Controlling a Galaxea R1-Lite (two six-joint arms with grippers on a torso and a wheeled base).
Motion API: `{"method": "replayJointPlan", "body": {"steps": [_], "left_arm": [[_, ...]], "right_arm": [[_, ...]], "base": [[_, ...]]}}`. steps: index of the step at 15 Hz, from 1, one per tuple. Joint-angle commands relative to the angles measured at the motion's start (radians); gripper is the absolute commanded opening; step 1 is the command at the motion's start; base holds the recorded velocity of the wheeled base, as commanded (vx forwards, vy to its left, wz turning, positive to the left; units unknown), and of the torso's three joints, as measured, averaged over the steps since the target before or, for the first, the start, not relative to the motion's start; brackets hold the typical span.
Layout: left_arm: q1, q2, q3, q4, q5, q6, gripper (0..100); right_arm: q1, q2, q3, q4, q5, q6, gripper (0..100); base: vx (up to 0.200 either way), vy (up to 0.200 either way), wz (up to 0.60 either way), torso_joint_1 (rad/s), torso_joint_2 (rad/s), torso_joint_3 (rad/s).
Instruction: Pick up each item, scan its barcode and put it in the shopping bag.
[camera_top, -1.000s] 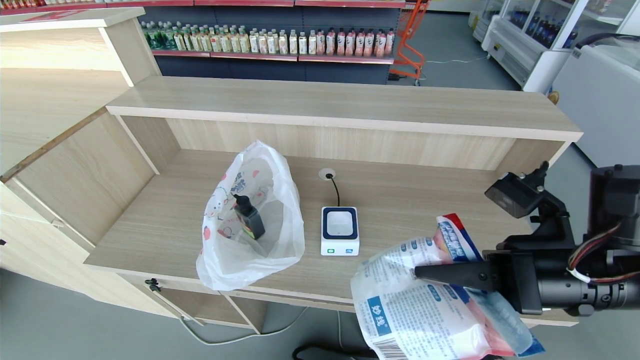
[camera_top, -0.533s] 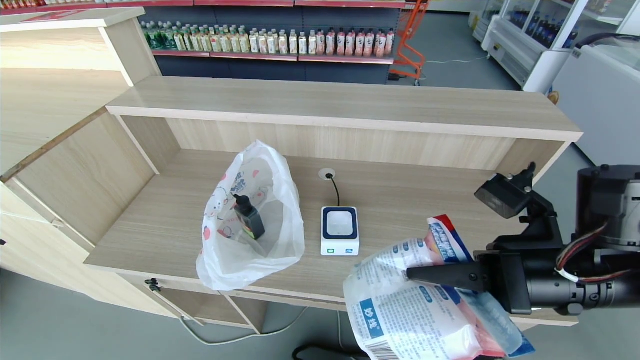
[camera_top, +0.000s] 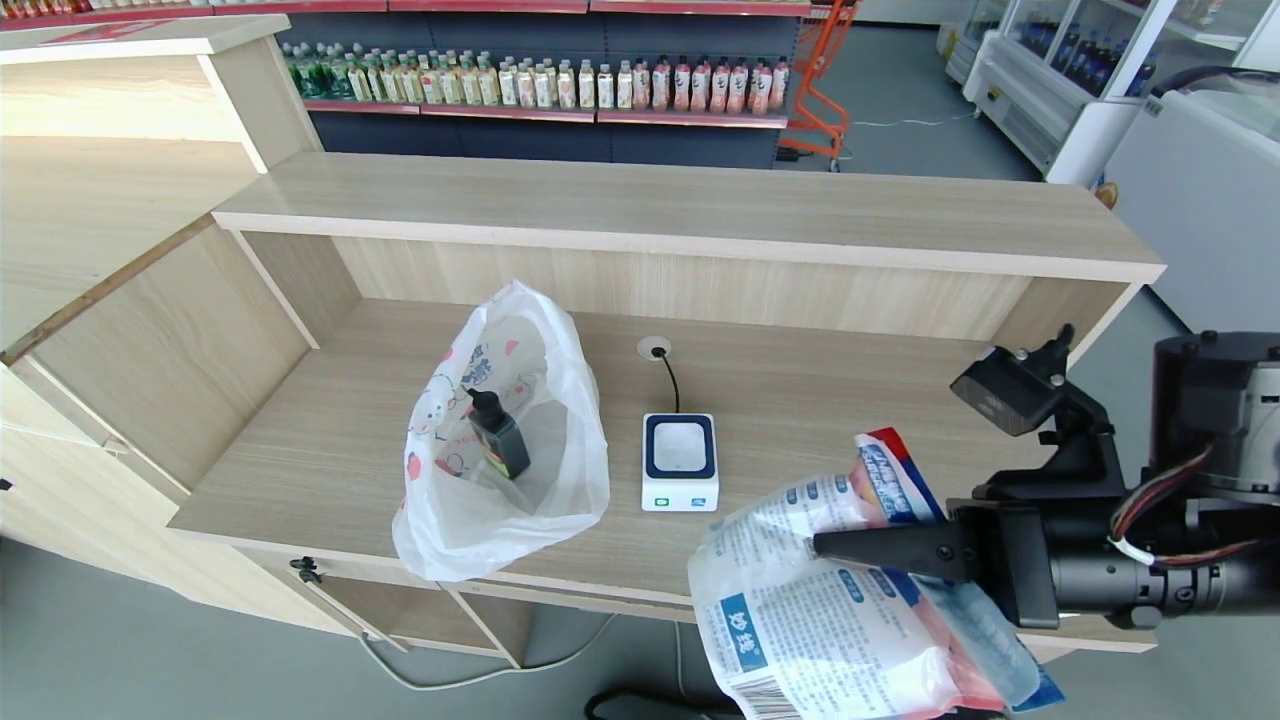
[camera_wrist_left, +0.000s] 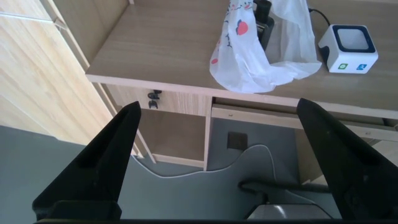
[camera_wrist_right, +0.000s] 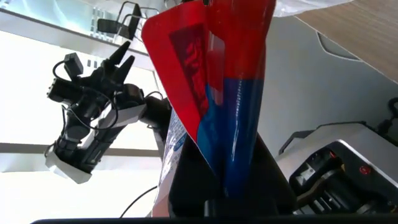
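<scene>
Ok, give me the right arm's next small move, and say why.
Probably carry the packet to the right and back, away from the scanner. The right gripper holds the packet at the near edge of the counter, right of the scanner, and the barcode at its lower end faces up.

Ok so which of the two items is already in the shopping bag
The small dark bottle: it sits inside the white shopping bag. The other item, the white-and-blue packet, is clamped in the right tool, outside the bag.
</scene>
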Motion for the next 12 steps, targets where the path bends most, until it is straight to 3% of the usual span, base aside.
{"method": "replayJointPlan", "body": {"steps": [1, 3, 4, 5, 12], "left_arm": [[0.000, 0.000, 0.000, 0.000, 0.001, 0.000, 100], [0.000, 0.000, 0.000, 0.000, 0.001, 0.000, 100], [0.000, 0.000, 0.000, 0.000, 0.001, 0.000, 100], [0.000, 0.000, 0.000, 0.000, 0.001, 0.000, 100], [0.000, 0.000, 0.000, 0.000, 0.001, 0.000, 100]], "right_arm": [[-0.080, -0.043, 0.034, -0.021, -0.023, -0.210, 0], [-0.262, -0.065, 0.048, 0.019, -0.109, -0.614, 0], [-0.314, -0.072, 0.045, 0.052, -0.146, -0.715, 0], [-0.345, -0.115, 0.049, 0.078, -0.224, -0.789, 0], [-0.463, -0.140, 0.077, 0.075, -0.278, -1.060, 0]], "base": [[0.000, 0.000, 0.00, 0.000, 0.00, 0.000], [0.000, 0.000, 0.00, 0.000, 0.00, 0.000], [0.000, 0.000, 0.00, 0.000, 0.00, 0.000], [0.000, 0.000, 0.00, 0.000, 0.00, 0.000], [0.000, 0.000, 0.00, 0.000, 0.00, 0.000]]}}
